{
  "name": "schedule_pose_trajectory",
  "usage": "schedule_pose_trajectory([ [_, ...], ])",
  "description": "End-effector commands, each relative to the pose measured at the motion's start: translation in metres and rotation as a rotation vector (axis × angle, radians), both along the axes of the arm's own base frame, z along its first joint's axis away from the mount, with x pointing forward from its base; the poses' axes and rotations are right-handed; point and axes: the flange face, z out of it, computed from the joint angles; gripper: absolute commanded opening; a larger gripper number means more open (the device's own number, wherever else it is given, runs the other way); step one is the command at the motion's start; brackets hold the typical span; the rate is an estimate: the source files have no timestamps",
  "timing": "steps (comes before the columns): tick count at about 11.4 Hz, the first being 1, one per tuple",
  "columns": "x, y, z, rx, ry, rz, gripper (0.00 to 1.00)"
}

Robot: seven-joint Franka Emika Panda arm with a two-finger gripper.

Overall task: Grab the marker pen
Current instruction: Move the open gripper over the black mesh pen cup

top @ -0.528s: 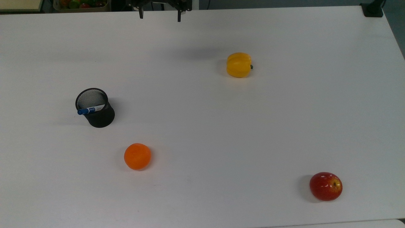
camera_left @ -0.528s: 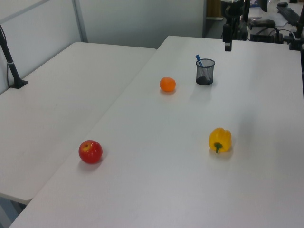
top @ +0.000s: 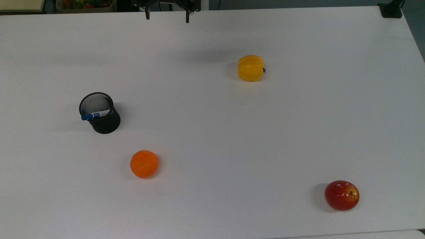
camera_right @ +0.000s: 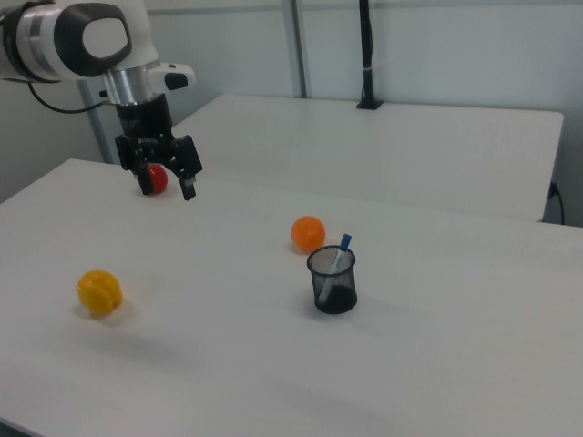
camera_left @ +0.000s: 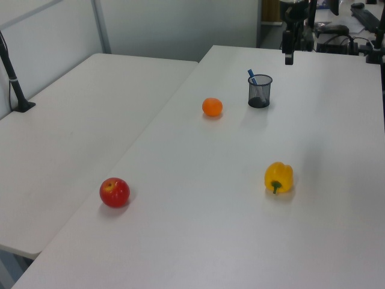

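Arm at upper left of right view, wrist pointing down, gripper [camera_right: 167,185] hanging above table, fingers spread wide, nothing held. Top view: gripper [top: 167,16] at top edge, centre-left.

Surface: white table [top: 212,139], second white table [camera_right: 383,146] behind it in right view, pale partition wall beyond.

Marker pen [top: 94,115] sits in black mesh cup [top: 103,121], left-centre of top view. Long axis tilted, leaning on rim; blue cap end up, sticking out toward top view's left. Well apart from gripper.
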Motion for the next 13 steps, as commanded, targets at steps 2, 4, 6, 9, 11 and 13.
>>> schedule_pose_trajectory([
  [2,-0.006,-0.018,0.006,0.005,0.007,-0.004,1.00],
  [4,-0.003,-0.043,0.009,0.004,0.003,-0.030,1.00],
  [6,-0.001,-0.073,0.005,0.005,0.008,-0.028,1.00],
  [9,0.011,-0.111,-0.002,-0.004,-0.050,-0.062,1.00],
  [11,0.029,-0.131,-0.016,-0.013,-0.117,-0.097,1.00],
  [13,0.048,-0.140,-0.028,-0.020,-0.199,-0.128,1.00],
])
